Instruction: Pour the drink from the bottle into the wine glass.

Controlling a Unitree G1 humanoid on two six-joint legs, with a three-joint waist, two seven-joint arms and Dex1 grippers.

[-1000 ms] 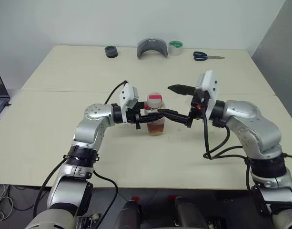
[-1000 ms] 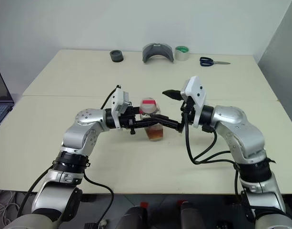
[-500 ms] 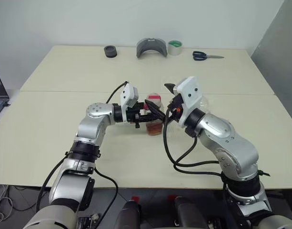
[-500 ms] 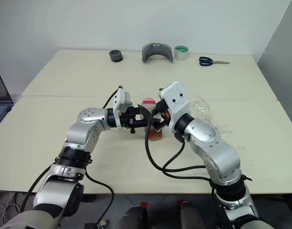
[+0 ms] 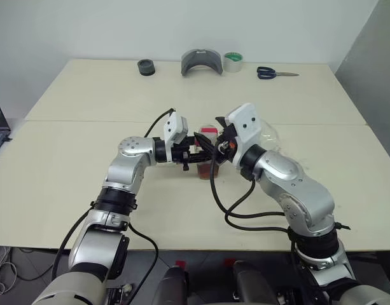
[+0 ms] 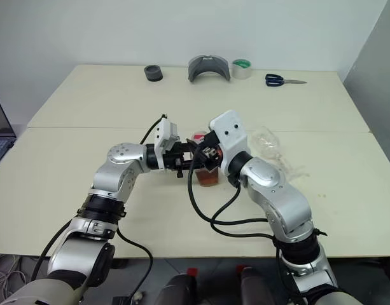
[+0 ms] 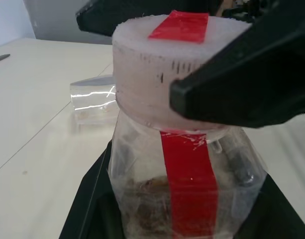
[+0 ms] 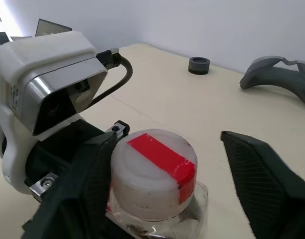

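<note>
1. No words, brand names or numbers can be read anywhere.
2. The small clear plastic bottle [image 7: 187, 164] at the frame centre carries a plain red tape strip with no print.
3. Its white cap [image 8: 152, 172] shows small dark tick marks, not legible as characters.

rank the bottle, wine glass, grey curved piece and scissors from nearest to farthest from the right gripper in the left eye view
1. The bottle: between the fingers of the right gripper, at its cap.
2. The wine glass: lying on its side just beyond the right arm, on the robot's right.
3. The grey curved piece: at the table's far edge, near the middle.
4. The scissors: at the far edge, further right.
</note>
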